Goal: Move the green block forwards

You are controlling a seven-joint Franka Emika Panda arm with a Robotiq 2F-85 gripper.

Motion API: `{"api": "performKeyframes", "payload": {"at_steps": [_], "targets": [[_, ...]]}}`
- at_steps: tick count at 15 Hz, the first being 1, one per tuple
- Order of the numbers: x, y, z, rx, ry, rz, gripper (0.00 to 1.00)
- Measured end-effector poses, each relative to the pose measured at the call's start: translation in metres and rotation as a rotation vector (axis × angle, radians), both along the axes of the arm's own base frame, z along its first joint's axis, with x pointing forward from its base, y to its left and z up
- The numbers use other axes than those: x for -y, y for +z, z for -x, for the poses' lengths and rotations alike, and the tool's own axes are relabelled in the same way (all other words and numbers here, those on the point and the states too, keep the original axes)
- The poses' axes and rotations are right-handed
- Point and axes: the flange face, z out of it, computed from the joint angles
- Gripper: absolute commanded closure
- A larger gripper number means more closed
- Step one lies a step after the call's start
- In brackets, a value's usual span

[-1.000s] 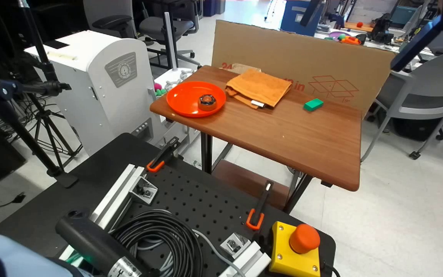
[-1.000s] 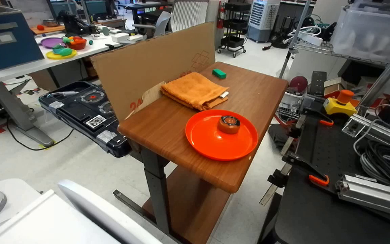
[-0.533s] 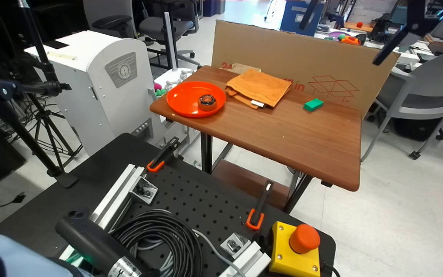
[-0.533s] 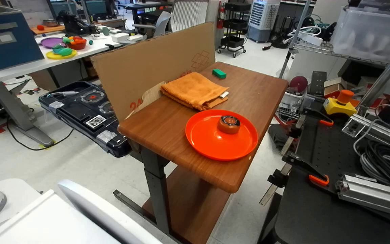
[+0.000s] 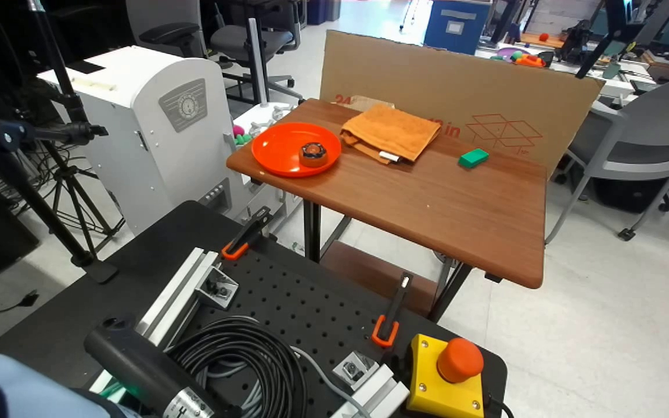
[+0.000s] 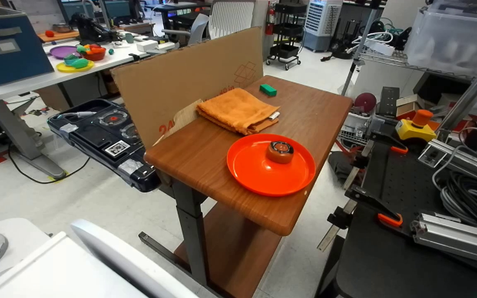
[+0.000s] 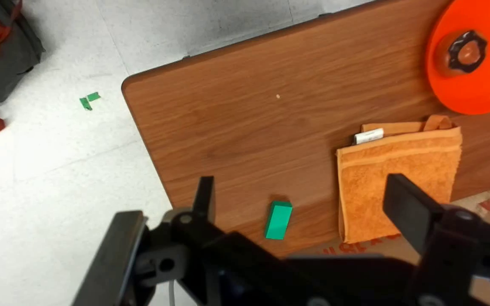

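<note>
While your gripper (image 7: 300, 185) hangs spread wide, holding nothing, green block (image 5: 473, 158) sits far right on table (image 5: 456, 203); pickup, fwd move & setdown look undone, hover ht. unclear.

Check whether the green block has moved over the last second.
No; in both exterior views the green block shows no shift either way relative to the cardboard panel behind it.

Towel (image 5: 392, 132) between plate (image 5: 279, 149) and block (image 5: 473, 158)
</note>
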Motion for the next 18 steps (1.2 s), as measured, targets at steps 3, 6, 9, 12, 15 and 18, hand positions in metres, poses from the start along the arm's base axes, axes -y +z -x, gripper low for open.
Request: {"api": "performKeyframes", "payload": {"at_steps": [3, 6, 9, 12, 15, 18], "targets": [[0.004, -0.027, -0.046, -0.046, -0.047, 0.023, 0.0], [0.001, -0.059, -0.091, -0.078, -0.084, 0.031, 0.0], [-0.006, -0.087, -0.13, -0.093, -0.114, 0.038, 0.0], [-0.015, -0.112, -0.166, -0.095, -0.149, 0.047, 0.0], [-0.019, -0.137, -0.197, -0.105, -0.196, 0.053, 0.0], [-0.024, -0.167, -0.217, -0.154, -0.227, 0.055, 0.0]]}}
